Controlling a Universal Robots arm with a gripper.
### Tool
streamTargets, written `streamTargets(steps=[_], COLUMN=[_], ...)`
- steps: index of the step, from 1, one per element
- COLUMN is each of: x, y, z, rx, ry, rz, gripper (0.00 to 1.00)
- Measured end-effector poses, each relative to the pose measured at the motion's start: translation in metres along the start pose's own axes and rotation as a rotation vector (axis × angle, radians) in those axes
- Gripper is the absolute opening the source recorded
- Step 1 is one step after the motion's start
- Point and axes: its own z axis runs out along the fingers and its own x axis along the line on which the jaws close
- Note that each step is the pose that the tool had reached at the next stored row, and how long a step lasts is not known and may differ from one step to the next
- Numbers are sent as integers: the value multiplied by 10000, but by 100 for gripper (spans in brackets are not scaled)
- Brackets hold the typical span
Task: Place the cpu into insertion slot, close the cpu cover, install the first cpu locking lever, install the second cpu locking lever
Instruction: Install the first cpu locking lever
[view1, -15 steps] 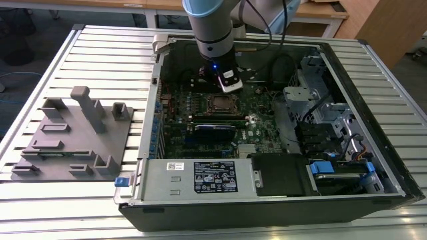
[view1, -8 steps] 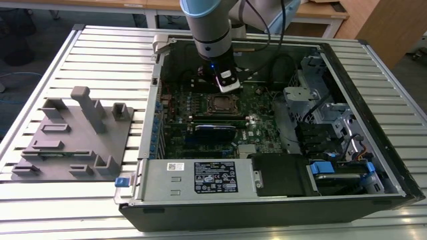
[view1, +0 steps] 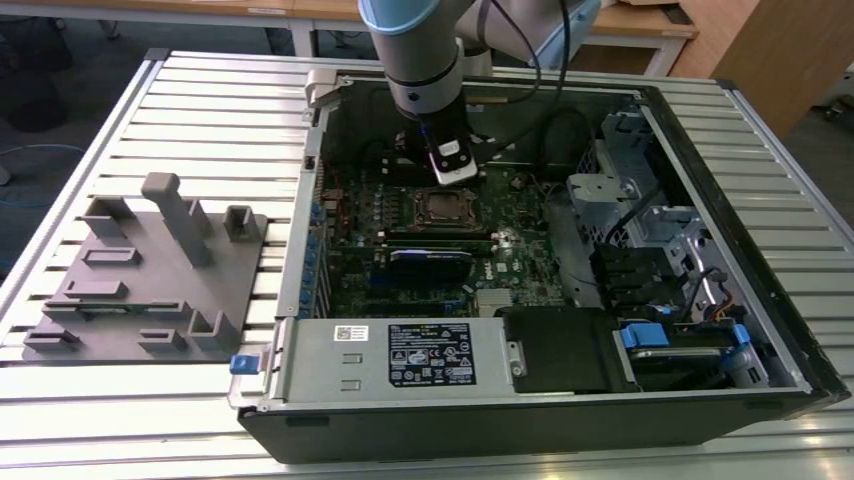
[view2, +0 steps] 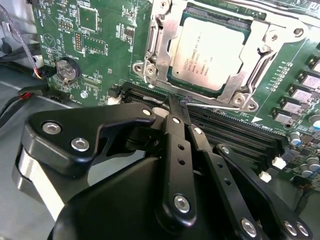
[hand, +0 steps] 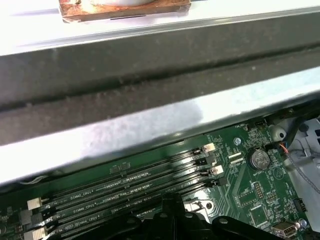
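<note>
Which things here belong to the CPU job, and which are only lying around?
For the job:
cpu, seated
cpu cover, closed over it
locking lever, along the cover's edge
gripper, close to that lever

Just around:
memory slots
coin battery
grey fixture block
power supply

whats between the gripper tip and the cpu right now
In the second wrist view, the silvery edge of the cpu cover and a thin lever rod lie between the gripper and the cpu.
</note>
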Motion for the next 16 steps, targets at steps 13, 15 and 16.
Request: streamTargets(steps=[13, 15, 16], x=[16, 16, 16], y=[35, 35, 35], z=[19, 19, 19], rx=[99, 100, 100], ry=[-143, -143, -143], rz=[511, 512, 512], gripper=[11, 11, 11])
